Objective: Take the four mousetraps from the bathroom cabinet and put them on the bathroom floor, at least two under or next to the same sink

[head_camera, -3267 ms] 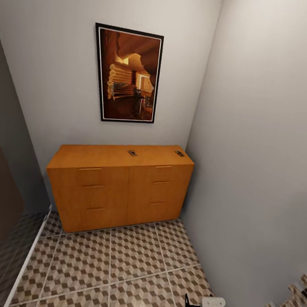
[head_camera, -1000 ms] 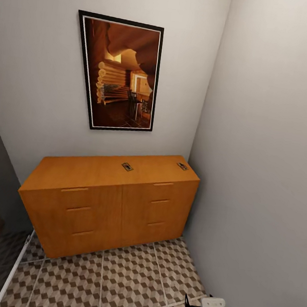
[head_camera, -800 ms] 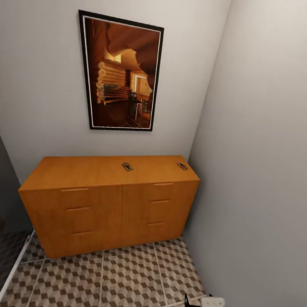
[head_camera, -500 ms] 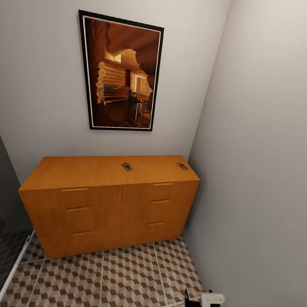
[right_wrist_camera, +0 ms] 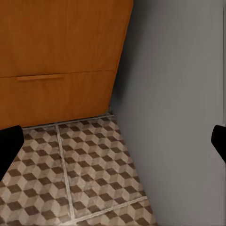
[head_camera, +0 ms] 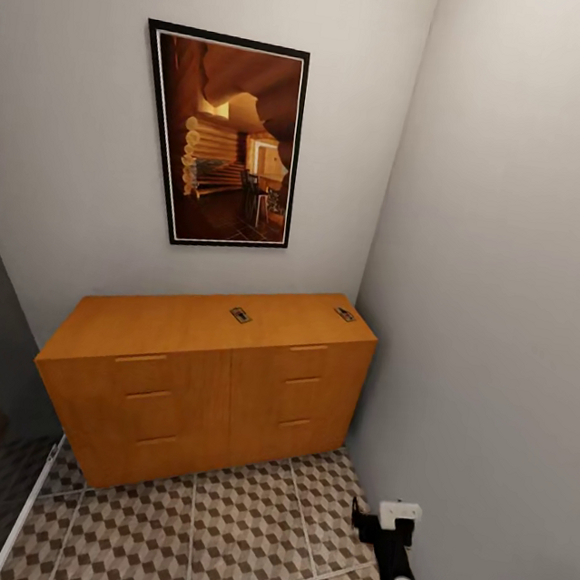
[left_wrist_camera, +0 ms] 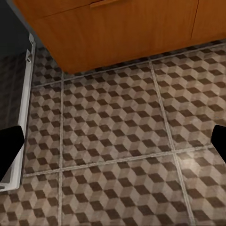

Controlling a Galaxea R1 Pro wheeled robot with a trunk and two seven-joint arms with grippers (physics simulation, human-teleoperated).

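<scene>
Two small dark mousetraps lie on top of the orange wooden cabinet [head_camera: 205, 380]: one [head_camera: 241, 315] near the middle, one [head_camera: 345, 314] at the right end by the wall. The cabinet's drawers are closed. The cube-patterned bathroom floor [head_camera: 240, 531] spreads in front of it. My right gripper [head_camera: 379, 520] hovers low over the floor at the lower right, close to the side wall, well short of the cabinet. In the right wrist view its fingertips [right_wrist_camera: 9, 141] stand wide apart with nothing between them. The left gripper [left_wrist_camera: 113, 141] is open too, over floor tiles. The bathroom sink is out of view.
A framed picture [head_camera: 227, 140] hangs on the back wall above the cabinet. A grey side wall [head_camera: 507, 309] runs close along the right. A white threshold strip [head_camera: 23, 511] and a darker area lie at the left.
The camera has drawn closer to the cabinet since the oldest frame. In the last half second my right gripper has moved forward toward the cabinet, with more of the arm in view.
</scene>
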